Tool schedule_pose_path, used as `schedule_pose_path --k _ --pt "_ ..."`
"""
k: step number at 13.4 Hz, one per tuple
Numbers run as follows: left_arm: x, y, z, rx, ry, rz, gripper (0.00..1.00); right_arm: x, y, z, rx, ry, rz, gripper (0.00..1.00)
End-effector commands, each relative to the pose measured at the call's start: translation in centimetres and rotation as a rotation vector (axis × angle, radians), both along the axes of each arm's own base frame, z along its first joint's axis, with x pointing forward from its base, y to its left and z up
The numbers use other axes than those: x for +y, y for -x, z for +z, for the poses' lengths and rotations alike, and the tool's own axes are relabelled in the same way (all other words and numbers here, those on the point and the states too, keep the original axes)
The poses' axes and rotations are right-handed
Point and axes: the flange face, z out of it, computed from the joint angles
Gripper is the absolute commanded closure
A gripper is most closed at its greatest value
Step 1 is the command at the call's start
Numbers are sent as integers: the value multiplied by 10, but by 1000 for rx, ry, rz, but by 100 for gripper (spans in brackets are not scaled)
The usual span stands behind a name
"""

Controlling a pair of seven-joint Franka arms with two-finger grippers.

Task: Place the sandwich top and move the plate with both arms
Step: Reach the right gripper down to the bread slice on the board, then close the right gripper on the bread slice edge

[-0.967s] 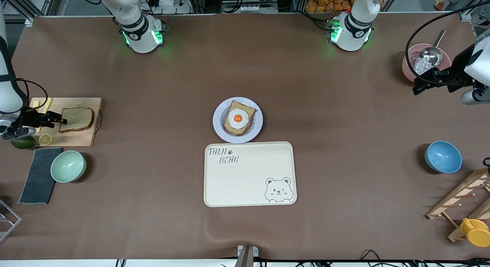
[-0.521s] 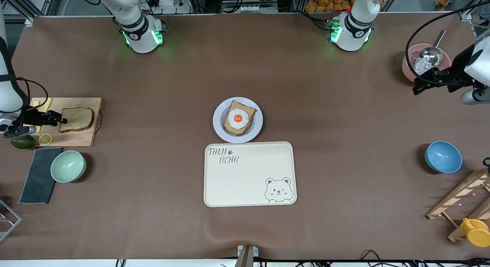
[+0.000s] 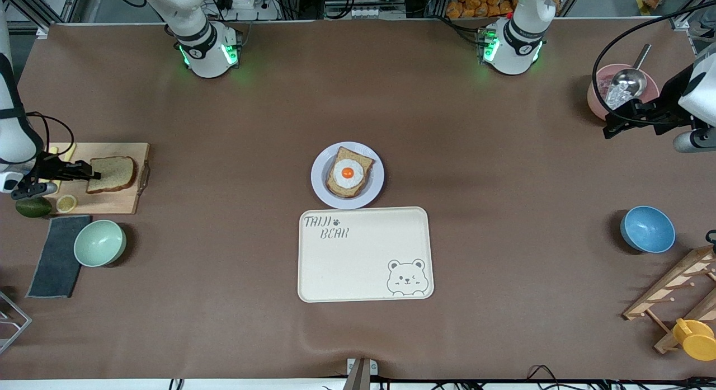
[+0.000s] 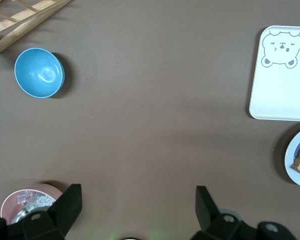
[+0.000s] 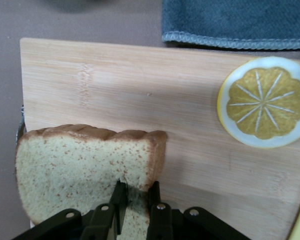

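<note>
The sandwich top (image 3: 114,173) (image 5: 84,165), a plain tan slice with darker crust, lies on a wooden cutting board (image 3: 112,202) (image 5: 139,90) at the right arm's end of the table. My right gripper (image 3: 88,173) (image 5: 137,187) is low over the board and shut on the edge of that slice. The pale plate (image 3: 319,183) (image 4: 295,160) sits mid-table with an egg-topped bread slice (image 3: 348,172) on it. My left gripper (image 3: 609,127) (image 4: 138,200) hangs open and holds nothing, up beside the pink bowl at the left arm's end, where that arm waits.
A lemon slice (image 3: 66,203) (image 5: 264,101), green fruit (image 3: 32,207), mint bowl (image 3: 99,243) and grey cloth (image 3: 56,255) crowd the board. The bear tray (image 3: 363,255) lies nearer the camera than the plate. Blue bowl (image 3: 647,229), pink bowl with spoon (image 3: 615,90) and wooden rack (image 3: 677,289) stand at the left arm's end.
The right gripper's fingers have closed onto the edge of the slice and shifted slightly toward the middle of the table. The left arm has not moved.
</note>
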Motion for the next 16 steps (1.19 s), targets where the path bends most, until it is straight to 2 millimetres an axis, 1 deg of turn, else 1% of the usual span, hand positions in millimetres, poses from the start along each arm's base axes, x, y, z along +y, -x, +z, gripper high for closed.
schedule_pose_path --k 1,4,6,9,11,13,16 --pt "0 0 3 -1 21 5 0 -2 4 -2 -18 -14 -8 100" --pt "0 -1 2 0 21 5 0 1 0 -1 -18 -11 -6 100" --pt "0 -1 2 0 21 5 0 -2 1 1 -19 -12 -13 100" --pt "0 -1 2 1 27 5 0 1 -3 5 -9 -16 -31 100" --pt "-2 -2 -1 6 40 4 0 3 -8 13 -2 -73 -55 100" --pt "0 -3 -1 8 39 7 0 8 -12 31 -5 -89 -51 100" --pt "0 -2 -1 7 41 7 0 12 -12 40 0 -101 -44 100"
